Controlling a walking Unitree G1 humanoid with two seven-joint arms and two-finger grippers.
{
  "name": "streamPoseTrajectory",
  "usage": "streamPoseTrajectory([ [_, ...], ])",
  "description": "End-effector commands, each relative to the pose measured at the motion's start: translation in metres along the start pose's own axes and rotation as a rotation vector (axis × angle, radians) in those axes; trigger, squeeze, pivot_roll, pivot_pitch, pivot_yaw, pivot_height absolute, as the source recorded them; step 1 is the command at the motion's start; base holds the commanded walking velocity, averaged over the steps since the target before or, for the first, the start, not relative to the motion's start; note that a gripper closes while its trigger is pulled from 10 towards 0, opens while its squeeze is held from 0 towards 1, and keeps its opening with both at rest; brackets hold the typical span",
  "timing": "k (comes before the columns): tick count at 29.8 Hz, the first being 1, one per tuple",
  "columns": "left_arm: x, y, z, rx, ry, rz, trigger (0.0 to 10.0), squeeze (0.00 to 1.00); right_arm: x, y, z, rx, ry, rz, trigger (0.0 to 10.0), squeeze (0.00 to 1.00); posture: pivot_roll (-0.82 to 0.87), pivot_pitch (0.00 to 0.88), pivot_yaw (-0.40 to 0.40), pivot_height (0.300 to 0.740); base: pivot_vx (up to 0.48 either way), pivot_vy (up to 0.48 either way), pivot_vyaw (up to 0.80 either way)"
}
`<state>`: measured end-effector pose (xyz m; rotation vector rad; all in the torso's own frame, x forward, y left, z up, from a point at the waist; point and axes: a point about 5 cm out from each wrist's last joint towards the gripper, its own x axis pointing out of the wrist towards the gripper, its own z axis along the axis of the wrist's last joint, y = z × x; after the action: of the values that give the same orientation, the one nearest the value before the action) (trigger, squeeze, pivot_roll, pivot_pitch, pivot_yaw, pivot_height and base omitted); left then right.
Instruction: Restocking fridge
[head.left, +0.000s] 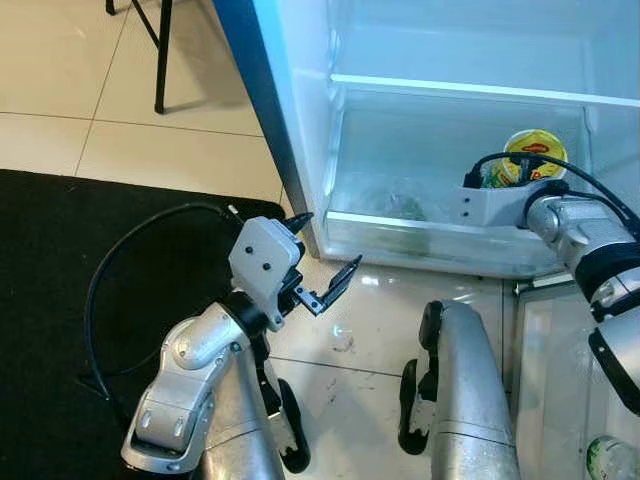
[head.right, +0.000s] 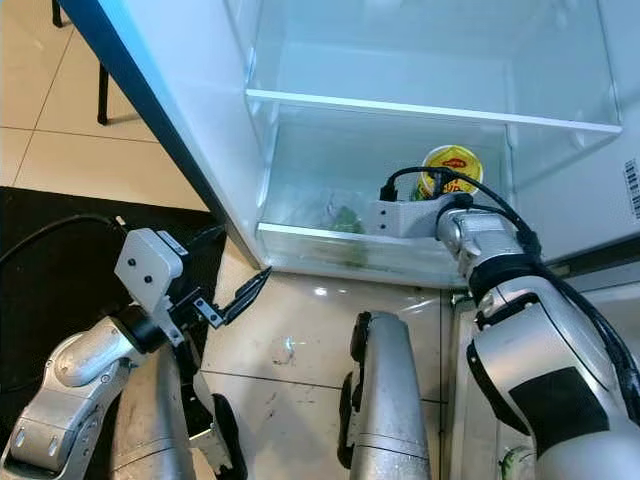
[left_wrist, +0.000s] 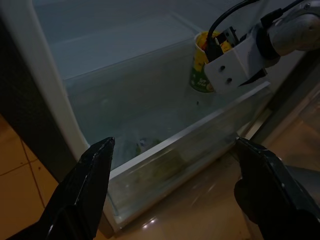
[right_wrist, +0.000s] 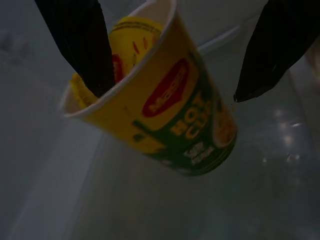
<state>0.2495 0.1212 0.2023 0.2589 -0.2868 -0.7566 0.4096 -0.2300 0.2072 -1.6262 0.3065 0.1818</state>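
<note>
The open fridge (head.left: 300, 120) takes up the upper right of the head views, from about twelve o'clock round to three, with a glass shelf (head.left: 480, 90) across it and a clear crisper drawer (head.left: 400, 235) below. Something green (head.left: 405, 208) lies inside the drawer, too blurred behind the plastic to name. At nine o'clock a black mat (head.left: 60, 300) covers the tiled floor (head.left: 180, 150), with a black cable (head.left: 120, 260) looping over it, and the legs of a black stand (head.left: 160, 55) rise at eleven o'clock.

The right arm reaches from four o'clock up into the fridge. The right gripper (right_wrist: 170, 65) sits at the instant noodle cup (head.left: 532, 152), a yellow and green cup standing upright in the bottom compartment at about two o'clock. In the right wrist view one finger (right_wrist: 82, 40) dips inside the cup's open mouth, while the other stands apart from its outer wall, so the jaws are spread and not pinching the cup.

The left gripper (head.left: 318, 262) hovers a little left of centre, just outside the fridge over the tiles, its fingers parted wide and holding nothing. In the left wrist view it points toward the crisper drawer front.
</note>
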Motion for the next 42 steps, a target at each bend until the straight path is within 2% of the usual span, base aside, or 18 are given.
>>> streamPoseTrajectory([
  [1, -0.005, -0.007, -0.006, -0.011, 0.024, -0.028, 10.0, 0.0, -0.001, 0.015, -0.008, -0.01, 0.017, 0.069, 10.0, 0.24, 0.09, 0.552, -0.036, 0.375, 0.0, 0.0, 0.0],
  [2, -0.006, -0.006, -0.006, -0.01, 0.026, -0.024, 10.0, 0.0, -0.001, 0.015, -0.009, -0.014, 0.015, 0.079, 10.0, 0.0, 0.1, 0.545, -0.036, 0.375, 0.0, 0.0, 0.0],
  [14, -0.013, -0.003, -0.007, 0.004, 0.038, -0.003, 10.0, 0.0, -0.003, -0.001, -0.013, 0.047, 0.0, 0.066, 10.0, 0.0, 0.1, 0.529, -0.047, 0.375, 0.0, 0.0, 0.0],
  [17, -0.015, -0.003, -0.007, 0.01, 0.043, -0.003, 10.0, 0.0, -0.005, -0.01, -0.015, 0.068, -0.009, 0.047, 10.0, 0.0, 0.1, 0.522, -0.046, 0.375, 0.0, 0.0, 0.0],
  [18, -0.016, -0.001, -0.008, 0.016, 0.046, -0.001, 10.0, 0.0, -0.007, -0.02, -0.02, 0.101, -0.013, 0.024, 10.0, 0.0, 0.1, 0.513, -0.05, 0.375, 0.0, 0.0, 0.0],
  [20, -0.015, 0.0, -0.008, 0.023, 0.046, -0.001, 10.0, 0.0, -0.009, -0.024, -0.025, 0.129, -0.014, 0.016, 10.0, 0.0, 0.1, 0.506, -0.049, 0.375, 0.0, 0.0, 0.0],
  [30, -0.012, 0.003, -0.007, 0.037, 0.035, -0.006, 10.0, 0.0, -0.015, -0.024, -0.044, 0.16, -0.017, 0.071, 10.0, 0.0, 0.1, 0.48, -0.043, 0.375, 0.0, 0.0, 0.0],
  [31, -0.01, 0.005, -0.008, 0.041, 0.033, -0.007, 10.0, 0.0, -0.017, -0.02, -0.05, 0.193, -0.037, 0.127, 10.0, 0.0, 0.09, 0.465, -0.038, 0.375, 0.0, 0.0, 0.0],
  [35, -0.008, 0.006, -0.009, 0.047, 0.03, -0.014, 10.0, 0.0, -0.021, -0.012, -0.057, 0.227, -0.065, 0.208, 10.0, 0.0, 0.09, 0.455, -0.036, 0.375, 0.0, 0.0, 0.0],
  [41, -0.005, 0.007, -0.008, 0.052, 0.019, -0.018, 10.0, 0.0, -0.027, -0.011, -0.065, 0.29, -0.106, 0.249, 10.0, 0.0, 0.09, 0.427, -0.029, 0.375, 0.0, 0.0, 0.0],
  [42, -0.004, 0.008, -0.008, 0.053, 0.014, -0.017, 10.0, 0.0, -0.029, -0.014, -0.067, 0.33, -0.134, 0.256, 10.0, 0.0, 0.08, 0.42, -0.029, 0.375, 0.0, 0.0, 0.0],
])
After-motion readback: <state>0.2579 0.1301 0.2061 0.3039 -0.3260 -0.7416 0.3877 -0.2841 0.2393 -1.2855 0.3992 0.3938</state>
